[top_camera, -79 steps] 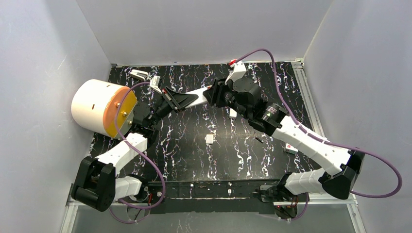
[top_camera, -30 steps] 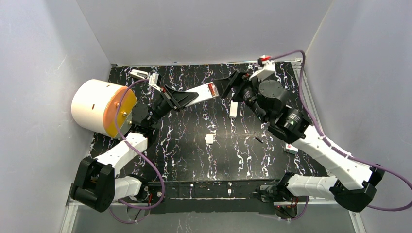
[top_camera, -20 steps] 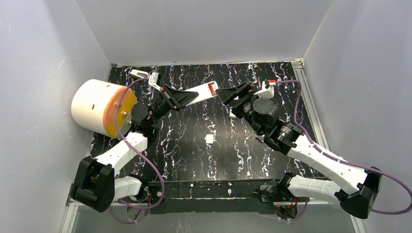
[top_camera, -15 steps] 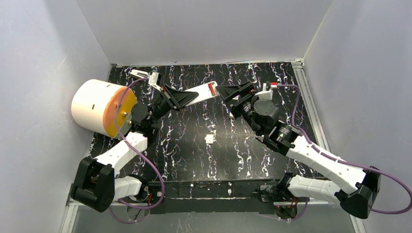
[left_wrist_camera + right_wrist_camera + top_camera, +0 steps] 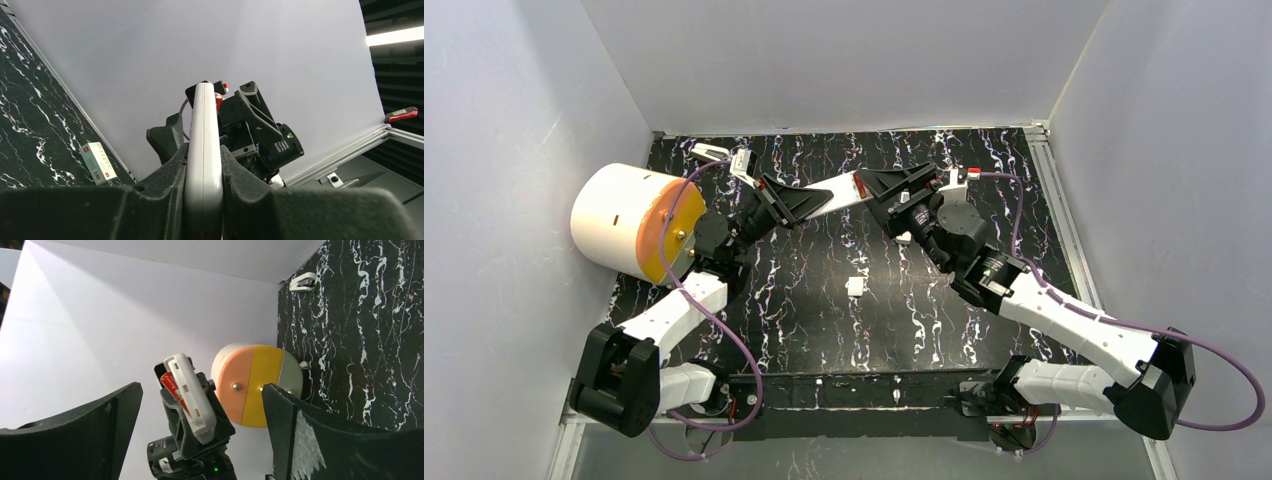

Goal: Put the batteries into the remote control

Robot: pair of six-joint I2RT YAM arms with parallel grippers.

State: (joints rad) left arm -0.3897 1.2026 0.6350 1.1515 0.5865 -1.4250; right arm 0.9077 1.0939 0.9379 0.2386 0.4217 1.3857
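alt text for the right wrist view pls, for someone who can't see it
The left gripper holds a white remote control upright, an orange-red battery showing at its top end. The right gripper frames it, its dark fingers spread wide and empty. Behind are a round drum with an orange and yellow face and the black marbled table.

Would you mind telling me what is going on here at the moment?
The left gripper is shut on a slim white remote control, holding it up off the black marbled table. An orange-red battery shows in its open compartment. The right gripper, open and empty, is right at that end.
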